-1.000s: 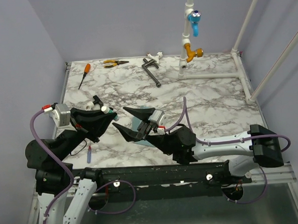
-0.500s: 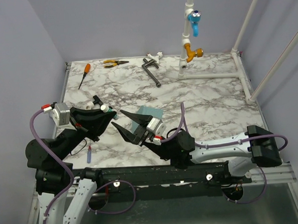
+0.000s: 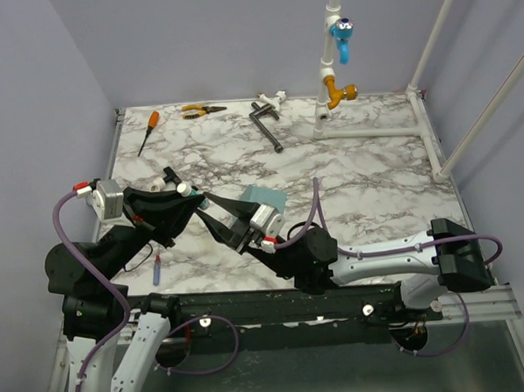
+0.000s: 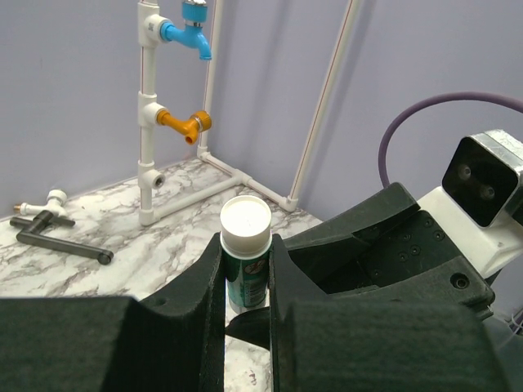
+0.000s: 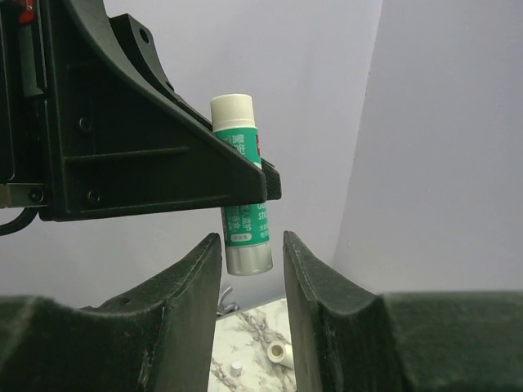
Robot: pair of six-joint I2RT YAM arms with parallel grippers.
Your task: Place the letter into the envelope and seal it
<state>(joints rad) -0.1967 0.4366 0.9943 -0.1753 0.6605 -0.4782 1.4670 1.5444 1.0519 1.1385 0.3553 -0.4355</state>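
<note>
- Marble table (image 3: pixel 376 199) lies under it all.
- Black right claw (image 5: pixel 249 278): fingers apart, one on each side of the glue stick (image 5: pixel 246 233), at its bottom end.
- Black left claw (image 4: pixel 245 282): clamped on the glue stick's middle.
- Blue envelope (image 3: pixel 267 197): flat near the table's middle, at 2 o'clock from the right claw. It is mostly hidden, so its long way is unclear.
- Green glue stick: upright, white cap up.

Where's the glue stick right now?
The glue stick is clamped in the left gripper, off the table, left of centre in the top view; the right wrist view shows the open right gripper flanking its lower end.
</note>
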